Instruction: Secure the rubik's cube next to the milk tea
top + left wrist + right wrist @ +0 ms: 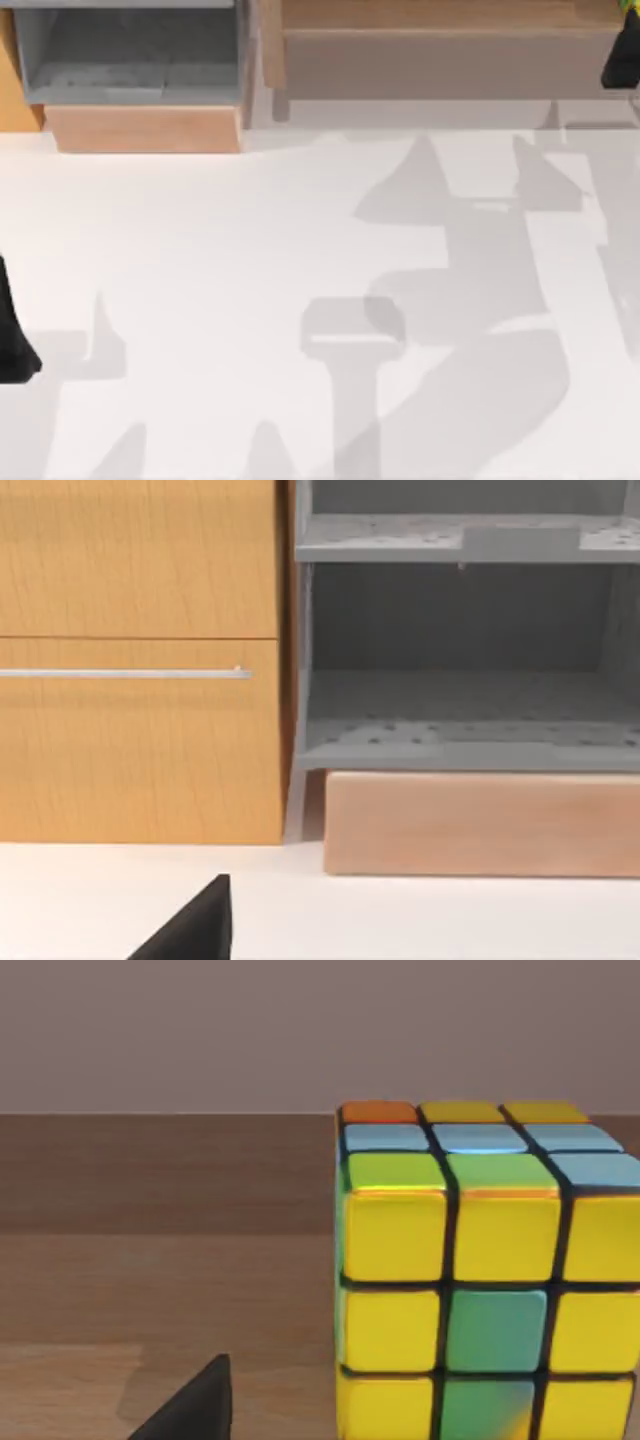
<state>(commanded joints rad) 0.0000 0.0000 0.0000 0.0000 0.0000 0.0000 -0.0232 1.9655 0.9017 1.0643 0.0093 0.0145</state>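
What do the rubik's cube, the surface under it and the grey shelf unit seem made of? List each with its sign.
Rubik's cube: likely glossy plastic; bright tiles with soft highlights, black seams between them.
Surface under it: looks like matte wood; brown with faint grain.
Grey shelf unit: could be painted metal or plastic; flat grey, speckled shelves, no grain.
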